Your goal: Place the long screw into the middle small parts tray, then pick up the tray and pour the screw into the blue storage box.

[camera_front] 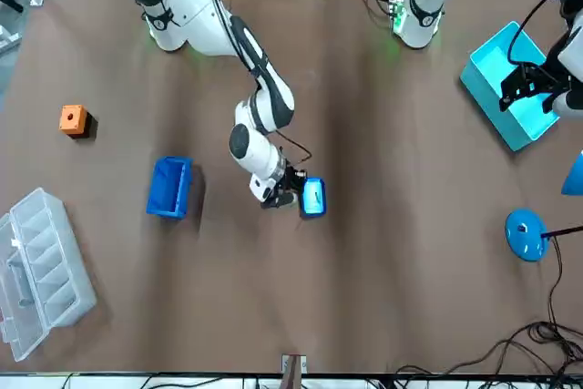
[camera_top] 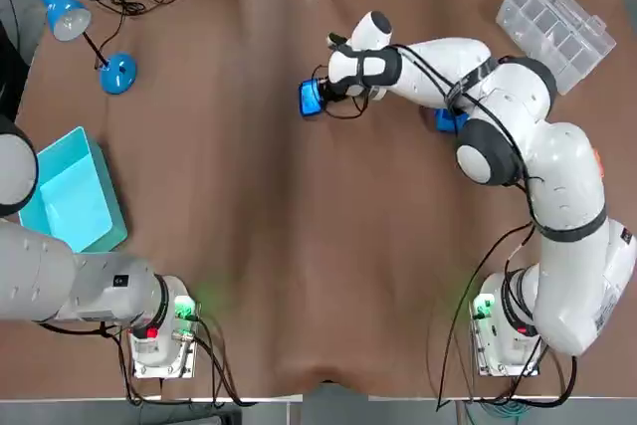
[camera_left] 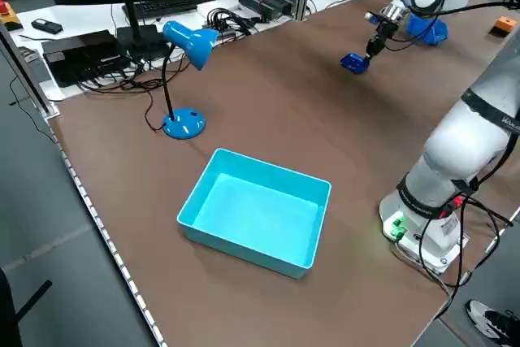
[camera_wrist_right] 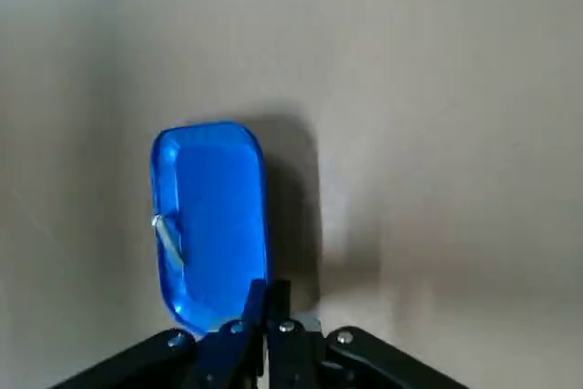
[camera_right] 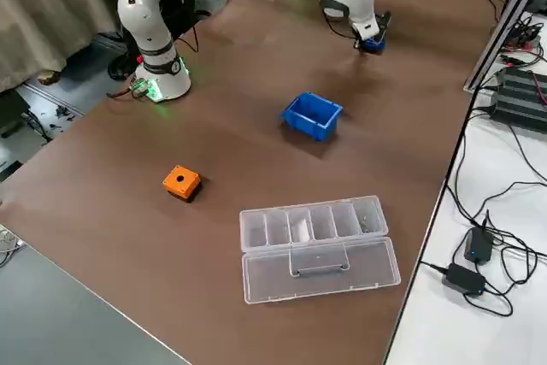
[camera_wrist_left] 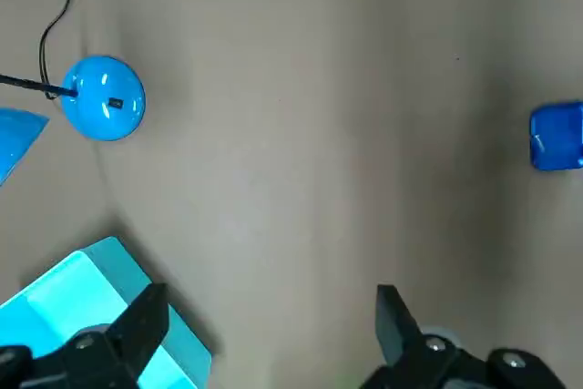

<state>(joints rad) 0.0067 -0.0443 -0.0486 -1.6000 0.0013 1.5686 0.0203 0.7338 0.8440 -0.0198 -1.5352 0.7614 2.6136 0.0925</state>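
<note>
At the table's left edge, your left gripper [camera_wrist_left: 271, 298] hung spread wide above the turquoise open plastic box [camera_top: 75, 191]. Toward the far middle, your right gripper [camera_wrist_right: 266, 302] pinched the end rim of the small blue rounded plastic tray [camera_wrist_right: 214, 216], with the long silver metal screw [camera_wrist_right: 167, 239] lying inside. Farther right sat the dark blue plastic storage bin [camera_front: 170, 187].
</note>
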